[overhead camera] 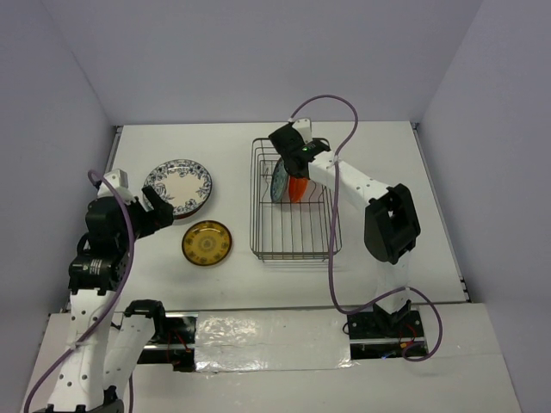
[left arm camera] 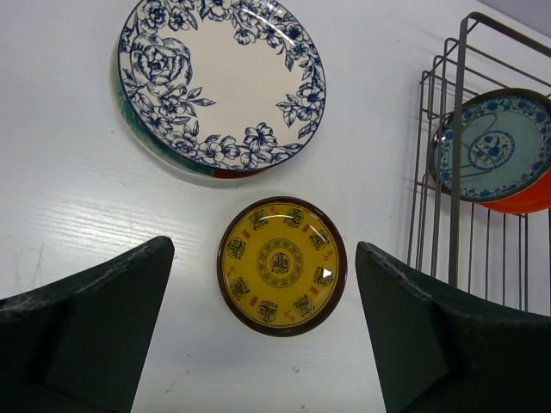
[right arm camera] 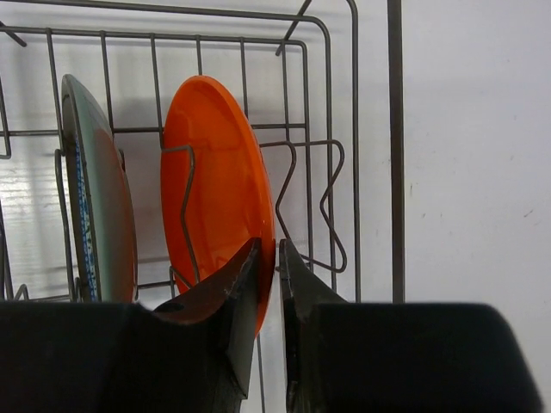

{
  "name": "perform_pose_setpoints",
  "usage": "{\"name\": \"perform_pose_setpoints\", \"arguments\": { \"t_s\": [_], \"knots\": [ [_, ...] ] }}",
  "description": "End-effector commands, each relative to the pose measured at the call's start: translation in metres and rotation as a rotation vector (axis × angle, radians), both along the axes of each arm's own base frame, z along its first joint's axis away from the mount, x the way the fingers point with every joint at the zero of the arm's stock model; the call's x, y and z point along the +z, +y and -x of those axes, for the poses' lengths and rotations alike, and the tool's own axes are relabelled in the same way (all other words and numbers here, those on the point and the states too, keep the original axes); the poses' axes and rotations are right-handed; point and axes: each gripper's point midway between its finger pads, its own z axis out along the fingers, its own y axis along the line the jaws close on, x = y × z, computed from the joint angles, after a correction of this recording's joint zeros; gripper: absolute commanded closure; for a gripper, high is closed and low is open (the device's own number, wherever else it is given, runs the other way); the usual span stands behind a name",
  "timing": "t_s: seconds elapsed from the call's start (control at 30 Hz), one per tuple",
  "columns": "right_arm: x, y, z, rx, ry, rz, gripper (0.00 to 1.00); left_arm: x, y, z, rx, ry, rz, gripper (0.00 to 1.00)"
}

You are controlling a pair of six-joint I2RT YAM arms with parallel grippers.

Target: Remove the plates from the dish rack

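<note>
The dark wire dish rack [overhead camera: 293, 225] holds two upright plates: a teal blue-patterned plate [overhead camera: 279, 183] and a red-orange plate [overhead camera: 299, 188]. My right gripper [overhead camera: 297, 166] reaches down into the rack. In the right wrist view it [right arm camera: 269, 251] is shut on the rim of the red-orange plate [right arm camera: 215, 181], with the teal plate [right arm camera: 96, 206] one slot to the left. My left gripper [overhead camera: 160, 212] is open and empty. In the left wrist view it [left arm camera: 263, 248] hovers over the yellow patterned plate [left arm camera: 281, 265], which lies flat on the table.
The white plate with a dark-blue floral rim [overhead camera: 178, 187] lies at the left on a stack; a teal edge [left arm camera: 131, 116] and a red edge show beneath it. The rack's side wires [left arm camera: 456, 163] stand to the right of the left gripper. White walls enclose the table.
</note>
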Motion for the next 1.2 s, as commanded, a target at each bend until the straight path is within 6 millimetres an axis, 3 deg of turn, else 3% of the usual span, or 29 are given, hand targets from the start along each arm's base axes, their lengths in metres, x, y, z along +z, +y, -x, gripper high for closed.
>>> {"name": "perform_pose_setpoints", "arguments": {
  "t_s": [0.0, 0.2, 0.27, 0.37, 0.67, 0.77, 0.9, 0.93, 1.0, 1.03, 1.1, 1.17],
  "knots": [
    [0.021, -0.006, -0.012, -0.033, -0.067, 0.011, 0.79, 0.014, 0.001, -0.001, -0.010, -0.061, -0.027, 0.00],
    [0.022, -0.004, -0.011, -0.041, -0.069, -0.009, 0.89, 0.014, -0.006, -0.001, -0.038, -0.063, -0.025, 0.01],
    [0.026, -0.005, -0.011, -0.049, -0.078, -0.015, 0.97, 0.014, -0.006, -0.001, -0.040, -0.062, -0.026, 0.00],
    [0.038, -0.007, -0.011, -0.065, -0.097, -0.021, 1.00, 0.013, -0.007, -0.001, -0.043, -0.060, -0.026, 0.01],
    [0.095, -0.022, -0.004, -0.103, -0.161, -0.003, 1.00, 0.013, -0.006, -0.001, -0.040, -0.059, -0.027, 0.00],
    [0.128, -0.030, 0.000, -0.117, -0.204, -0.010, 1.00, 0.016, -0.010, -0.002, -0.066, -0.066, -0.028, 0.00],
    [0.170, -0.037, 0.017, -0.091, -0.266, 0.000, 1.00, 0.030, -0.051, -0.004, -0.301, -0.089, 0.042, 0.00],
    [0.180, -0.031, 0.025, -0.068, -0.284, -0.004, 1.00, 0.036, -0.077, 0.005, -0.445, -0.101, 0.115, 0.00],
    [0.206, -0.027, 0.041, -0.022, -0.326, -0.029, 1.00, 0.056, -0.102, 0.008, -0.577, -0.160, 0.210, 0.01],
    [0.214, -0.020, 0.048, 0.014, -0.332, -0.043, 1.00, 0.066, -0.117, 0.017, -0.673, -0.183, 0.265, 0.00],
    [0.230, 0.004, 0.070, 0.141, -0.344, -0.081, 1.00, 0.088, -0.130, 0.019, -0.742, -0.257, 0.329, 0.01],
    [0.229, 0.038, 0.089, 0.312, -0.305, -0.155, 1.00, 0.100, -0.142, 0.027, -0.847, -0.288, 0.380, 0.01]
  ]
}}
